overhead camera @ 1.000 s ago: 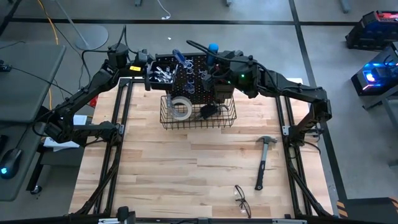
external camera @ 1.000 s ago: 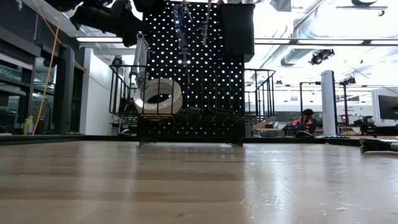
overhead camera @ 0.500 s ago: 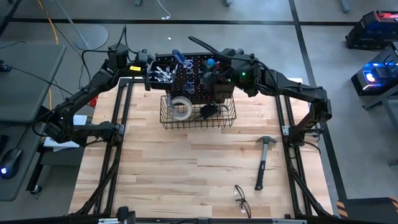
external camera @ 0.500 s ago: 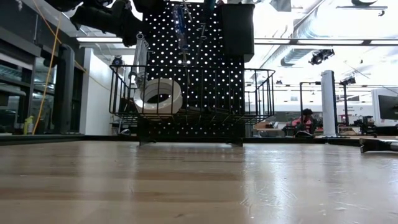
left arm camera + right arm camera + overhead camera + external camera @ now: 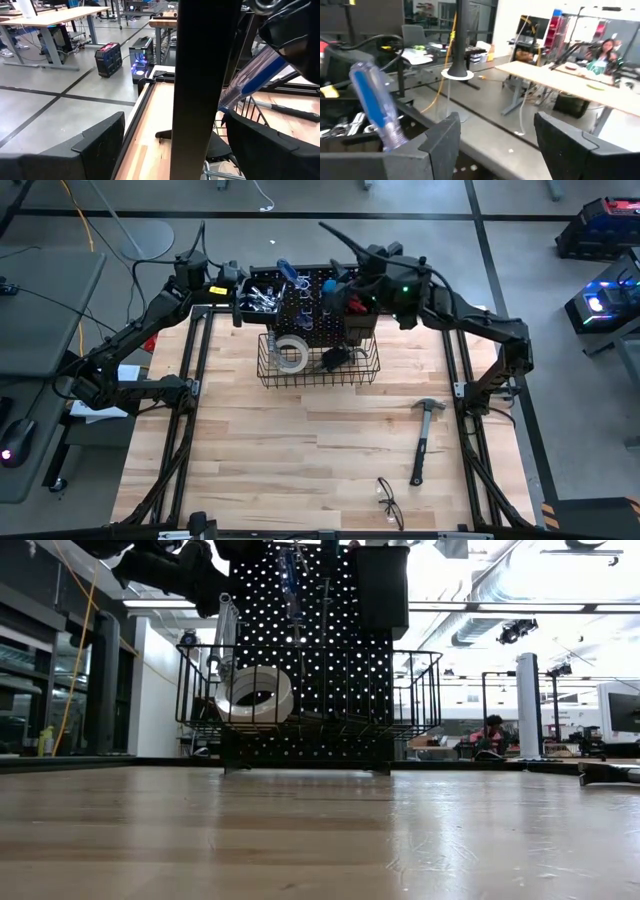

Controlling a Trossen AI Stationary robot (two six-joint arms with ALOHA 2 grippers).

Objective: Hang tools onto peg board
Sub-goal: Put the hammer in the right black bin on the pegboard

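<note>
The black peg board (image 5: 310,660) stands upright at the table's far side. It bears a bin of silver wrenches (image 5: 262,298) and a wire basket (image 5: 400,690) holding the white tape roll (image 5: 255,692). Two screwdrivers hang on the board, shafts down (image 5: 324,600). My right gripper (image 5: 495,145) hovers open above the board's top, with a blue screwdriver handle (image 5: 375,107) beside its fingers. My left gripper (image 5: 175,150) is open at the board's left edge (image 5: 200,85), one finger on either side of it. The hammer (image 5: 428,435) lies flat on the table.
Safety glasses (image 5: 388,498) lie near the table's front edge, right of centre. A second black bin (image 5: 382,585) hangs at the board's upper right. Bare wooden tabletop (image 5: 300,450) stretches from the basket to the near edge. A person sits in the room beyond (image 5: 492,732).
My right gripper has let go of a blue-handled screwdriver, risen a little and drawn back toward the table's right. The screwdriver has come down from above the board's top, and its shaft has gone from tilted to hanging upright against the board.
</note>
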